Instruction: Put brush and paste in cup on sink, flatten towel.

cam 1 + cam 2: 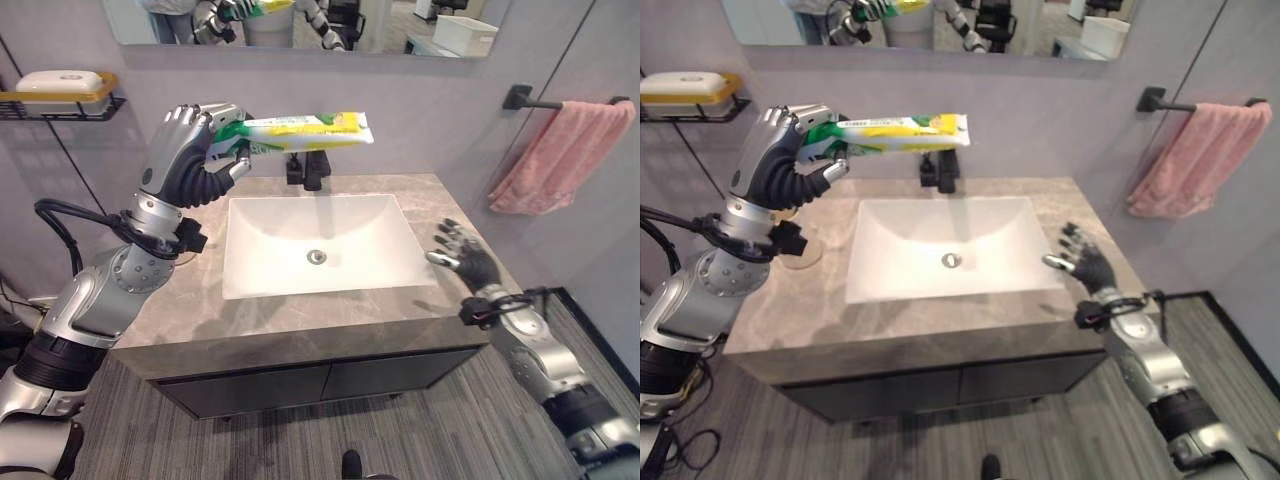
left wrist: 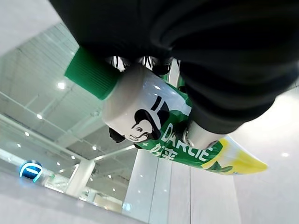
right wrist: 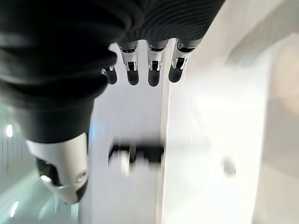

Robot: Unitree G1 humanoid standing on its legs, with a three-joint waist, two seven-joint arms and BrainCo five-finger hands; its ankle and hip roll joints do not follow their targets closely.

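Observation:
My left hand [image 1: 190,150] is shut on a green, white and yellow toothpaste tube [image 1: 305,131]. It holds the tube level, high above the counter's back left corner, the flat end pointing toward the black tap [image 1: 305,168]. In the left wrist view the tube's green cap [image 2: 88,74] sticks out past my curled fingers. A clear cup [image 1: 800,248] stands on the counter's left side, partly behind my left arm. A pink towel [image 1: 560,155] hangs bunched on a black wall bar at the right. My right hand [image 1: 468,255] hovers open over the counter's right edge, fingers [image 3: 140,70] straight.
A white rectangular basin [image 1: 260,250] is set into the grey stone counter [image 1: 300,320]. A wall shelf [image 1: 60,100] at the left carries a white box behind its yellow rail. A mirror [image 1: 300,20] hangs above the tap.

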